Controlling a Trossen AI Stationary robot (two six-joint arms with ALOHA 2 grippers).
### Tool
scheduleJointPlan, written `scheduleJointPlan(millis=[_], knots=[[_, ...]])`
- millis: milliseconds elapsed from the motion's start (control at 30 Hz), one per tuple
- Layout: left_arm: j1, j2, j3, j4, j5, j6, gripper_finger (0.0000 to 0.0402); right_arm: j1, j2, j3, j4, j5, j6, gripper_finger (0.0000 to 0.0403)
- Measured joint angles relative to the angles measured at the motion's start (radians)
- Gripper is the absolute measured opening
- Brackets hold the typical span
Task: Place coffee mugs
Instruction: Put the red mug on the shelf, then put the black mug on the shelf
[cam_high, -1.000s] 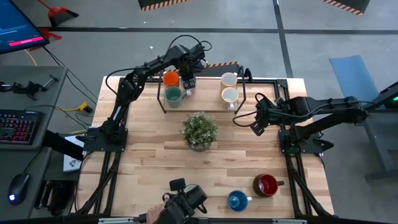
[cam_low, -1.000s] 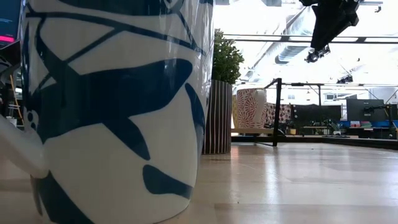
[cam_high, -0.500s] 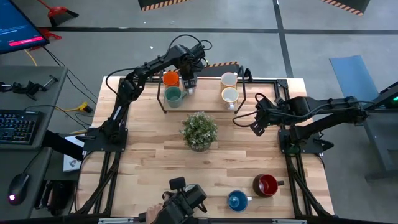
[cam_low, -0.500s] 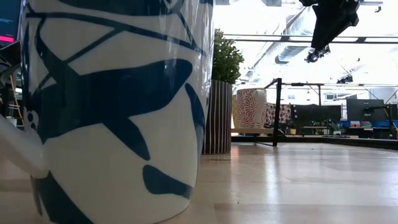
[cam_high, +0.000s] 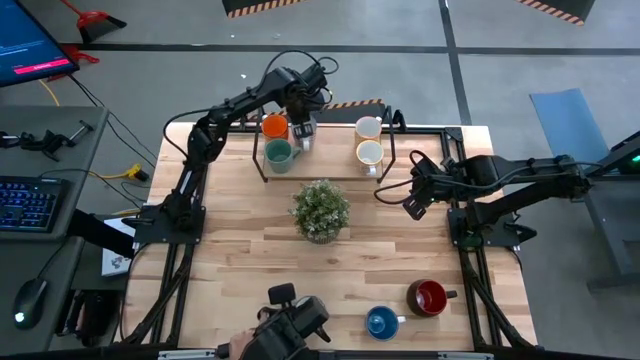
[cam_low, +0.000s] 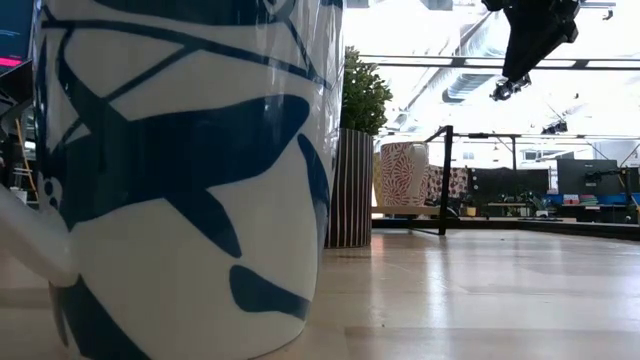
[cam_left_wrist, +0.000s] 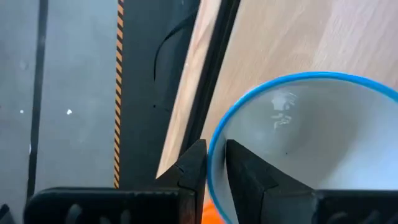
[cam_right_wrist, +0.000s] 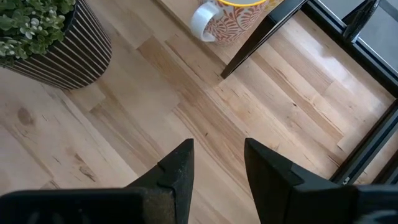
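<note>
My left gripper hangs over the far-left part of a low dark-framed rack, pointing steeply down. Under it stands a white mug with a blue rim, next to an orange mug and a teal mug. Its fingers stand a little apart, one inside the rim and one outside. Two cream mugs stand on the rack's right part. A dark red mug and a blue mug sit by the near edge. My right gripper waits open above the table's right side. My left gripper straddles the blue-rimmed mug's rim from above, one finger inside the cup and the other outside. A thin gap shows beside the inner finger. Whether either finger touches the rim I cannot tell. The mug stands upright.
A leafy plant in a striped pot stands mid-table. A blue-and-white patterned mug fills the low view's left. A dark device sits at the near edge. Bare wood lies between the plant and the near mugs.
My left gripper has risen a little above the rack, and its arm has lifted with it. The blue-rimmed mug has stayed in its place on the rack.
</note>
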Motion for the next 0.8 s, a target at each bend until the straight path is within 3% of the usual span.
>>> scheduleJointPlan(millis=[433,633,800], knots=[[-0.013,-0.104,0.0,-0.02,0.066,-0.059,0.005,0.0,0.0,0.0,0.0,0.0,-0.001,0.0119],[-0.067,-0.245,0.0,-0.114,0.244,-0.165,0.0049,0.0,0.0,0.0,0.0,0.009,-0.008,0.0119],[-0.155,-0.37,-0.01,-0.214,0.393,-0.26,0.0049,0.0,0.0,0.0,0.001,0.088,-0.008,0.0119]])
